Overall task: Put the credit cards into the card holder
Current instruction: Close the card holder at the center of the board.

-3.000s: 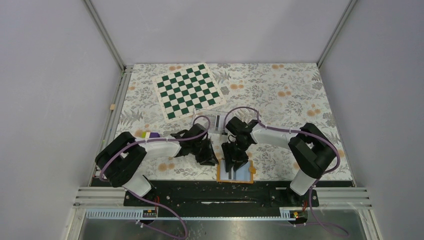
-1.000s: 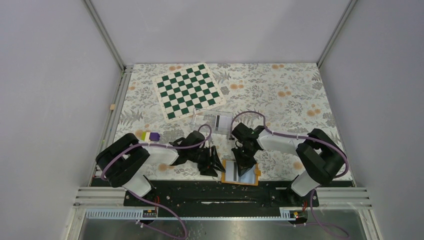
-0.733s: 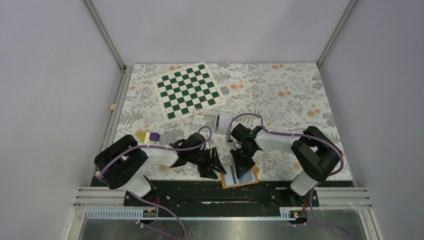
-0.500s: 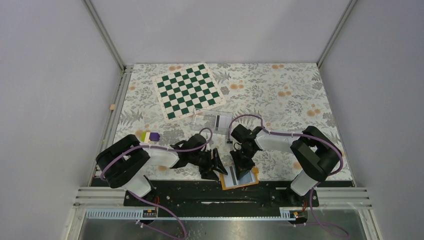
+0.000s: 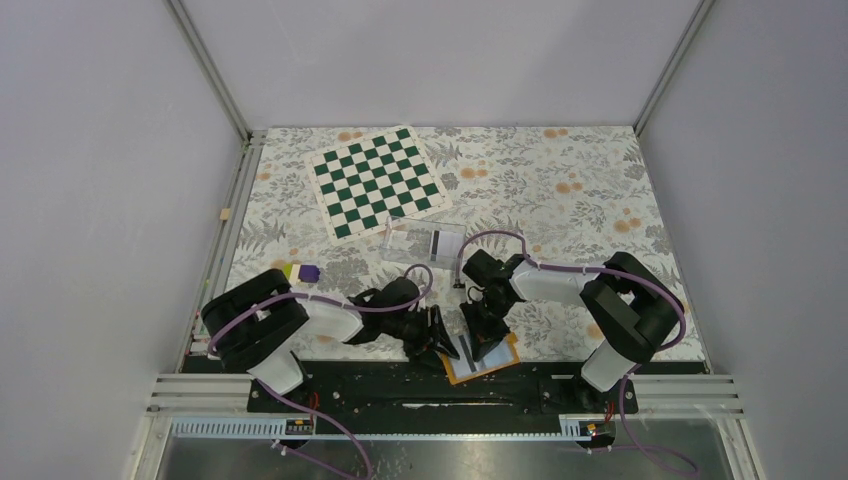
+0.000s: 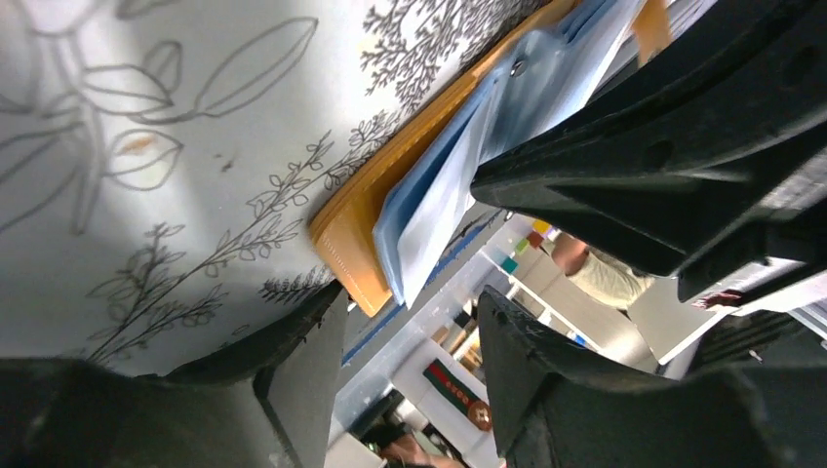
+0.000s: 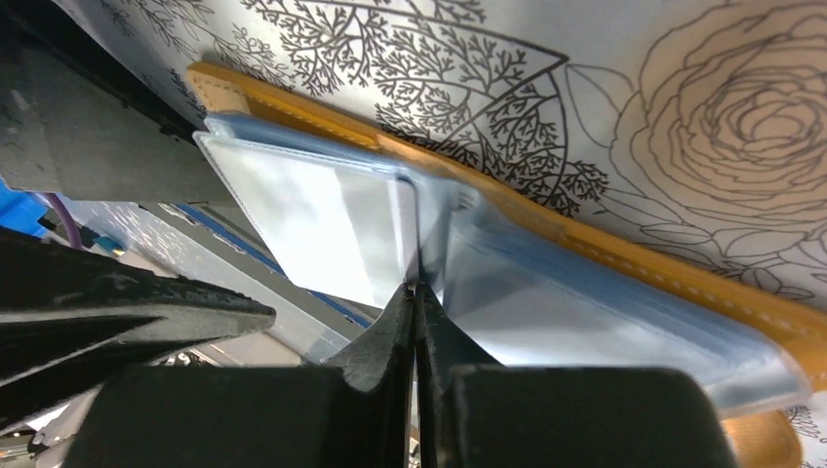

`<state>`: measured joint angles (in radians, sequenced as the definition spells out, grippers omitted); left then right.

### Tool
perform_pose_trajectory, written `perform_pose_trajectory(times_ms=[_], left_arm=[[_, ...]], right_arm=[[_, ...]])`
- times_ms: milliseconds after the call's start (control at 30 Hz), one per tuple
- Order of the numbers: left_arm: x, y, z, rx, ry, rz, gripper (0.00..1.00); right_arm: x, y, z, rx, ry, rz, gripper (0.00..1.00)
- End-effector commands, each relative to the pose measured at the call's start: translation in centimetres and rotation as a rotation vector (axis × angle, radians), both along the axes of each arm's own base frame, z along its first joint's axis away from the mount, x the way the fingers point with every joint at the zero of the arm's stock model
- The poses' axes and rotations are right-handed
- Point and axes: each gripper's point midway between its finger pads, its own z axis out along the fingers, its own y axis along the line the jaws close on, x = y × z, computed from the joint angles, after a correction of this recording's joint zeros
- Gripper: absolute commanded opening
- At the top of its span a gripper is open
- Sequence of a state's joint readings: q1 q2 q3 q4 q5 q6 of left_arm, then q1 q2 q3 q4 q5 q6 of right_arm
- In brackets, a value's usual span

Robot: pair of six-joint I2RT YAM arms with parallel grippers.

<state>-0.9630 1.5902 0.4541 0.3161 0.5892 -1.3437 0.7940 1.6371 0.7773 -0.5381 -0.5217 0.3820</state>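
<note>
The orange card holder [image 5: 497, 358] lies open and slightly turned at the table's near edge, its light blue sleeves [image 7: 585, 312] fanned up. A white card with a black stripe [image 5: 464, 350] rests on its left half. My right gripper [image 5: 482, 335] is shut, with its tips [image 7: 417, 285] pressed at the fold between two sleeves. Whether they pinch anything I cannot tell. My left gripper [image 5: 443, 345] lies low at the holder's left corner [image 6: 356, 253] and is open [image 6: 410, 341], that corner between its fingers [image 6: 293, 370].
A clear plastic box [image 5: 425, 240] holding a striped card stands just behind the grippers. A green chessboard [image 5: 378, 180] lies at the back left. A small purple and yellow block [image 5: 300, 271] sits by the left arm. The black base rail [image 5: 420, 385] runs right below the holder.
The holder has turned counter-clockwise and its sleeves have lifted. My left gripper has slid right up to the holder's corner. The right gripper has shut on the holder.
</note>
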Motion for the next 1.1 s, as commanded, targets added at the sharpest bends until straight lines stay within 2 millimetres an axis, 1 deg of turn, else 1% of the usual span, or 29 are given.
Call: perform_pose_trajectory(times_ms=[0, 100, 200, 333, 433, 567, 667, 767, 867, 933, 1067], left_arm=[[3.6, -1.0, 2.7, -0.079, -0.209, 0.116, 0.5], [4.4, -0.9, 4.1, -0.112, -0.262, 0.148, 0.47], [4.9, -1.1, 4.9, -0.139, -0.284, 0.155, 0.44], [5.7, -1.0, 5.4, -0.151, -0.296, 0.178, 0.42], [6.2, -0.6, 5.6, -0.124, -0.309, 0.176, 0.42], [6.2, -0.5, 5.8, -0.091, -0.331, 0.142, 0.42], [6.1, -0.4, 5.5, -0.063, -0.331, 0.122, 0.42], [5.8, -0.1, 4.4, -0.031, -0.321, 0.096, 0.43], [5.7, -0.4, 4.2, -0.052, -0.317, 0.084, 0.44], [5.7, -0.8, 4.4, -0.076, -0.318, 0.076, 0.44], [5.8, -1.3, 4.3, -0.075, -0.311, 0.056, 0.44]], right_arm=[[-0.1, 1.5, 0.8, 0.081, 0.008, 0.009, 0.03], [0.7, 2.7, 1.2, 0.115, 0.001, 0.007, 0.03], [1.3, 4.3, 1.7, 0.163, 0.019, 0.001, 0.03], [2.4, 6.4, 2.8, 0.227, 0.026, -0.015, 0.03], [3.5, 7.5, 3.5, 0.251, -0.002, -0.028, 0.04], [4.7, 8.6, 4.4, 0.271, -0.03, -0.038, 0.05], [5.0, 8.0, 4.6, 0.235, -0.062, -0.042, 0.06], [4.6, 6.4, 4.6, 0.176, -0.09, -0.048, 0.08], [3.9, 4.9, 4.6, 0.134, -0.105, -0.063, 0.09], [3.5, 3.7, 4.4, 0.104, -0.122, -0.075, 0.09], [3.1, 1.8, 4.8, 0.073, -0.182, -0.107, 0.09]])
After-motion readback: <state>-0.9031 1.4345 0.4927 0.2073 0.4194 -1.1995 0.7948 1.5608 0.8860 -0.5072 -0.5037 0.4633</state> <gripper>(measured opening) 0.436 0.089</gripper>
